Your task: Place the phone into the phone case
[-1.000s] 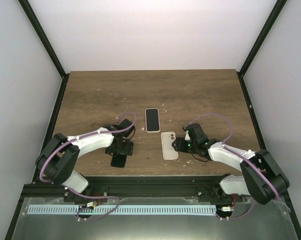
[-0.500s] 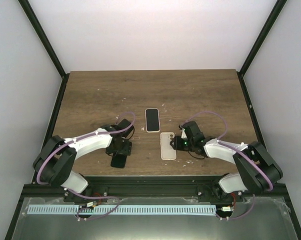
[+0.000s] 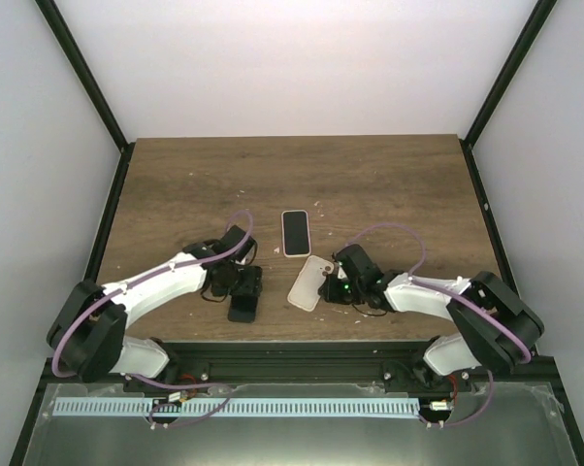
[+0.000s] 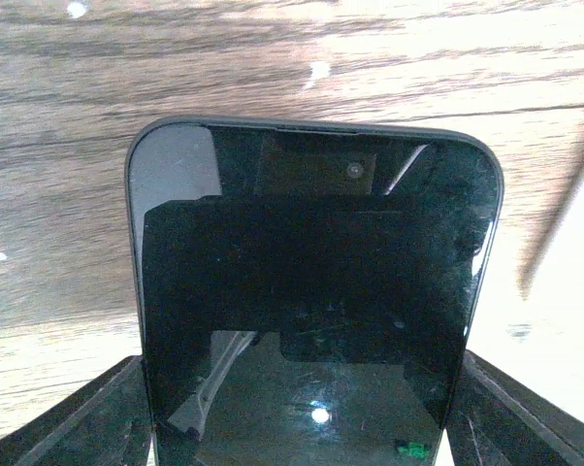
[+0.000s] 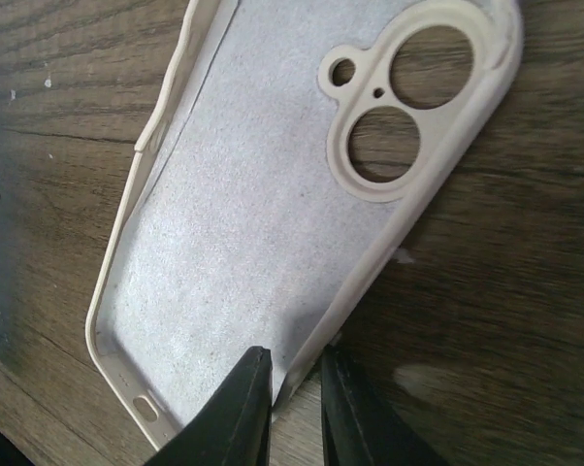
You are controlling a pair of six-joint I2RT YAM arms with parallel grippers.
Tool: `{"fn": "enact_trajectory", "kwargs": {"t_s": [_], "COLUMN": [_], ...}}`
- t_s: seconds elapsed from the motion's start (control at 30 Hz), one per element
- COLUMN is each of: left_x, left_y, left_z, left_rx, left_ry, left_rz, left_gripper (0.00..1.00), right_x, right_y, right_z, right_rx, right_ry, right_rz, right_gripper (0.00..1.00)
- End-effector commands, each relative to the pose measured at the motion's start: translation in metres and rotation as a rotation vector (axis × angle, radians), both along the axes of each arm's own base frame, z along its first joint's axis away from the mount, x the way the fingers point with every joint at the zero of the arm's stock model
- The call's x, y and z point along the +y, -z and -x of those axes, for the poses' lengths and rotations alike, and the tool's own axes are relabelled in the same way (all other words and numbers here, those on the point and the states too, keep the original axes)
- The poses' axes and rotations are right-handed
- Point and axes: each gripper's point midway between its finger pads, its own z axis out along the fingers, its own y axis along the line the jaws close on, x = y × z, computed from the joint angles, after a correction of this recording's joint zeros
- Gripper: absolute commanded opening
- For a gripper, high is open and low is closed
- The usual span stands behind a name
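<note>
The phone [image 3: 242, 311] is a glossy black slab held in my left gripper [image 3: 242, 294] near the table's front edge. In the left wrist view it [image 4: 311, 272] fills the frame, with a dark finger [image 4: 79, 422] at each lower side, and my left gripper [image 4: 307, 432] is shut on it. The cream phone case [image 3: 307, 282] lies open side up and tilted, to the right of the phone. My right gripper [image 3: 329, 288] is shut on its edge. In the right wrist view my right gripper [image 5: 297, 388] pinches the side wall of the case [image 5: 263, 223], whose camera holes are at the far end.
A second phone in a cream case [image 3: 295, 233] lies screen up just behind the empty case. Small white flecks dot the wooden table [image 3: 389, 184]. Black frame posts stand at the back corners.
My right gripper has closed in on the case and dragged it left, turning it askew. My left gripper has shifted a little right and up with the phone.
</note>
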Motion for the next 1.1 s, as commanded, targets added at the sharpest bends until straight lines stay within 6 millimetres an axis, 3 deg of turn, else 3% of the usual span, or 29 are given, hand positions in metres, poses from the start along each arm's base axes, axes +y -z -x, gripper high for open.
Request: {"fn": "enact_trajectory", "kwargs": {"t_s": [0.0, 0.33, 0.6, 0.77, 0.93, 1.07], "left_x": [-0.035, -0.051, -0.063, -0.072, -0.09, -0.097], "left_y": [-0.033, -0.056, -0.054, -0.05, -0.043, -0.032], "left_z": [-0.013, -0.013, -0.008, -0.007, -0.004, -0.005], "left_rx": [-0.051, -0.063, -0.032, -0.016, -0.011, 0.007], "left_ry": [0.01, 0.012, 0.012, 0.025, 0.068, 0.089], "left_rz": [0.19, 0.295, 0.338, 0.332, 0.306, 0.249], "left_gripper": [0.54, 0.52, 0.51, 0.5, 0.5, 0.5], "right_x": [0.014, 0.038, 0.066, 0.05, 0.019, 0.003], "right_y": [-0.001, -0.003, -0.011, -0.028, -0.04, -0.054], "right_z": [-0.002, 0.014, 0.032, 0.026, 0.025, 0.024], "right_rx": [0.004, 0.009, 0.017, -0.043, -0.127, -0.18], "right_ry": [-0.009, -0.078, -0.146, -0.077, 0.036, 0.098], "right_rz": [0.012, 0.001, -0.014, -0.004, -0.023, -0.062], "right_gripper": [0.15, 0.1, 0.14, 0.35, 0.53, 0.62]}}
